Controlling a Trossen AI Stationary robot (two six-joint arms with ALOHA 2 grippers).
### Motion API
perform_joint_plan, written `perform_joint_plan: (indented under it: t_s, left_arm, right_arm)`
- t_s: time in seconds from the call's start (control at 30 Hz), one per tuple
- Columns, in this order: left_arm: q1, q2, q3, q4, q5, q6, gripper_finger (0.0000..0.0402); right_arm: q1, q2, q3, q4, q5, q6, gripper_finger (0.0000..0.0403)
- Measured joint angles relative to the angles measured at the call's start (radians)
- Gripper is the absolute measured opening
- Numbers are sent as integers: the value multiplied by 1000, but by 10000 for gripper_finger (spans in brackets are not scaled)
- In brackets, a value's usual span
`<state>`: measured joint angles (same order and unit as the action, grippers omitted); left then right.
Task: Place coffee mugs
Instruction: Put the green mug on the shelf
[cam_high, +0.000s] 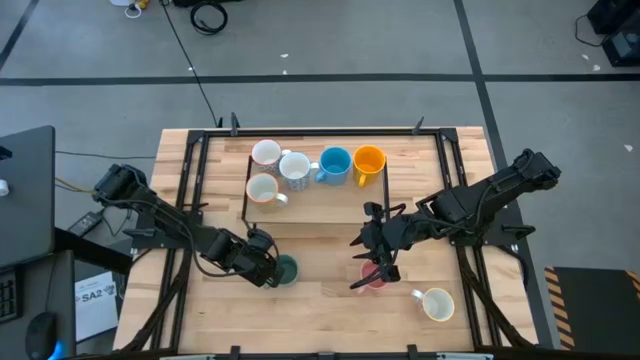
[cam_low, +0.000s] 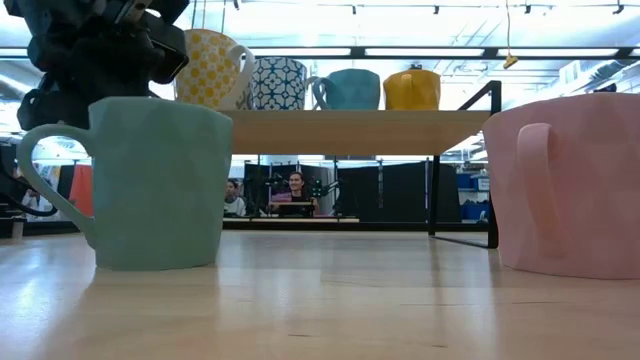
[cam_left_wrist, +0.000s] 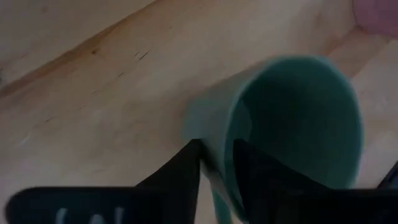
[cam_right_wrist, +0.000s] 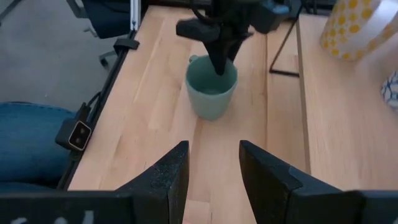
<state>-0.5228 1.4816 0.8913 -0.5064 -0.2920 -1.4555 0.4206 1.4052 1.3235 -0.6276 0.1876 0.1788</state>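
The left tool (cam_left_wrist: 216, 163) pinches the rim wall of the dark green mug (cam_left_wrist: 292, 124), one finger inside and one outside, close by the handle. The mug stands upright on the worktop (cam_high: 320, 315), in front of the raised shelf (cam_high: 330, 205). Ceramic like this is stiff, smooth and likely a bit heavy for a rim pinch, so it may swing or slip; a grip low on the wall beside the handle seems safest, and it will chip if knocked. The right tool (cam_right_wrist: 213, 165) hangs spread over the pink mug (cam_high: 372, 277). A cream mug (cam_high: 436, 303) sits near the front edge. Five more stand on the shelf.
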Motion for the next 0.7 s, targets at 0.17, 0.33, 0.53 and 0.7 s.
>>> perform_joint_plan:
  t_s: [0.17, 0.33, 0.53, 0.7]
  left_arm:
    - [0, 1, 0, 35, 2, 4, 45]
    - [3, 2, -1, 110, 2, 0, 26]
    - [29, 2, 11, 245, 0, 0, 26]
    - [62, 1, 13, 315, 0, 0, 28]
  right_arm:
    - [0, 0, 0, 32, 0, -45, 146]
    - [0, 0, 0, 58, -1, -84, 146]
    - [1, 0, 0, 128, -74, -112, 145]
    - [3, 8, 0, 222, -156, -172, 145]
